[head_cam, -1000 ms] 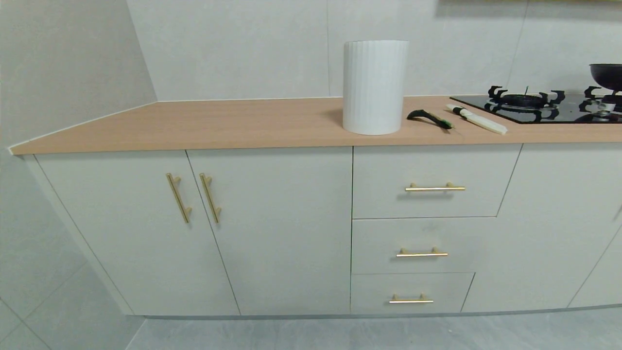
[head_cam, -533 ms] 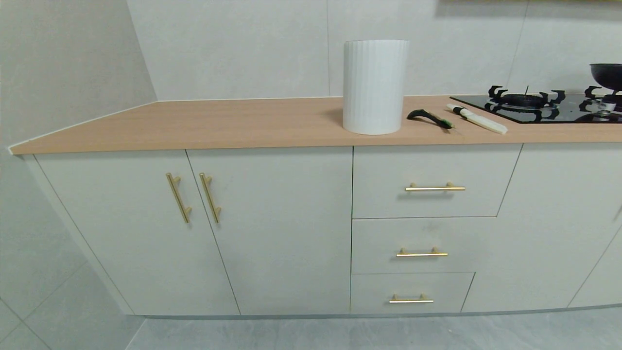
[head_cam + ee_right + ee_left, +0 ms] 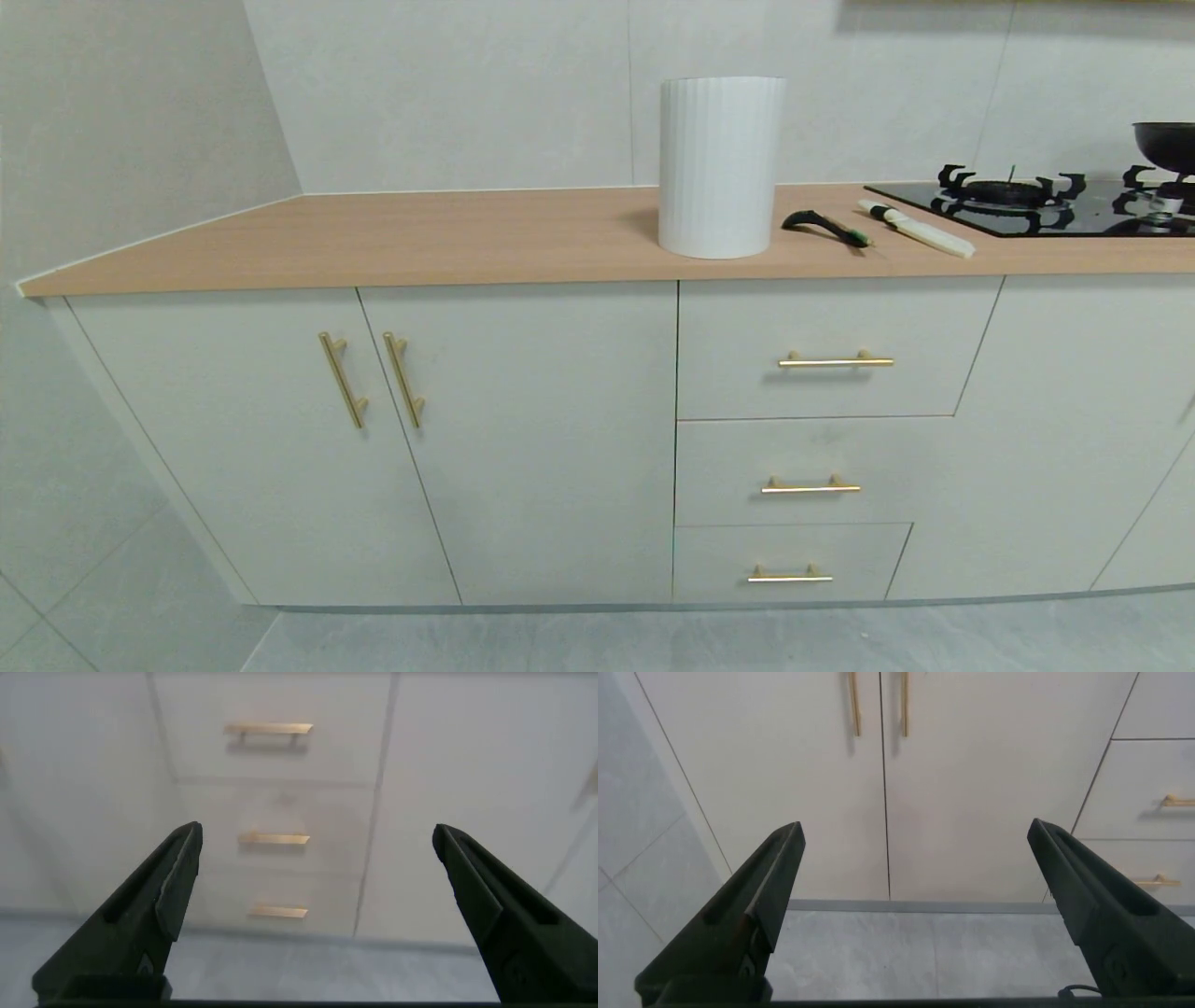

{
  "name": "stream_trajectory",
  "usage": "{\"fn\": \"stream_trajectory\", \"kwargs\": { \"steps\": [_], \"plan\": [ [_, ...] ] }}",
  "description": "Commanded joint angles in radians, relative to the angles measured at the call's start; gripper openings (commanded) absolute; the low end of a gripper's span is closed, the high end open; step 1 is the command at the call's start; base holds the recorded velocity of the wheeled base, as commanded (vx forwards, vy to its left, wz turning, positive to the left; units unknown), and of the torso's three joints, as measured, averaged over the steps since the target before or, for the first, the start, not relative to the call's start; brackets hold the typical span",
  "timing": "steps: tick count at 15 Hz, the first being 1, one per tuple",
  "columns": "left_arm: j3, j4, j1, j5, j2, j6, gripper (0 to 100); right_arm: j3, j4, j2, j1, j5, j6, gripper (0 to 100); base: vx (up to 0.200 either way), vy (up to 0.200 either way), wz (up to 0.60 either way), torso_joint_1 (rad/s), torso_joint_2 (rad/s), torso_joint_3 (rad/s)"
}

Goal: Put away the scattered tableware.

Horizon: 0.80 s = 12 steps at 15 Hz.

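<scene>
On the wooden countertop [image 3: 420, 238] stands a tall white ribbed container [image 3: 720, 166]. Just to its right lie a black-handled peeler [image 3: 825, 227] and a white knife [image 3: 916, 229] with a dark handle. My left gripper [image 3: 915, 854] is open, low in front of the double cabinet doors [image 3: 882, 775], holding nothing. My right gripper [image 3: 316, 849] is open too, facing the stack of drawers [image 3: 271, 812] with brass handles, with nothing between its fingers.
A black gas hob [image 3: 1046, 201] with a dark pan [image 3: 1165, 145] sits at the counter's right end. Three drawers [image 3: 822, 359] lie below the container, double doors [image 3: 373, 420] to their left. Grey tiled floor [image 3: 653, 644] stretches in front.
</scene>
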Motion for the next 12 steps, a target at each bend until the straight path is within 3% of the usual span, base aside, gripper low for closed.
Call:
{"fn": "stream_trajectory", "kwargs": {
  "steps": [1, 5, 10, 12],
  "plan": [
    [0.000, 0.000, 0.000, 0.001, 0.001, 0.000, 100, -0.051, -0.004, 0.391, 0.008, 0.071, 0.000, 100, 0.000, 0.000, 0.00, 0.000, 0.00, 0.000],
    [0.000, 0.000, 0.000, 0.001, 0.001, 0.000, 100, -0.219, -0.107, 0.938, 0.131, 0.103, 0.005, 100, 0.000, 0.000, 0.00, 0.000, 0.00, 0.000],
    [0.000, 0.000, 0.000, 0.001, 0.001, 0.000, 100, -0.307, -0.438, 1.458, 0.154, 0.093, 0.010, 100, 0.000, 0.000, 0.00, 0.000, 0.00, 0.000],
    [0.000, 0.000, 0.000, 0.001, 0.001, 0.000, 100, -0.379, -0.552, 1.652, 0.157, 0.044, 0.008, 100, 0.000, 0.000, 0.00, 0.000, 0.00, 0.000]
  ]
}}
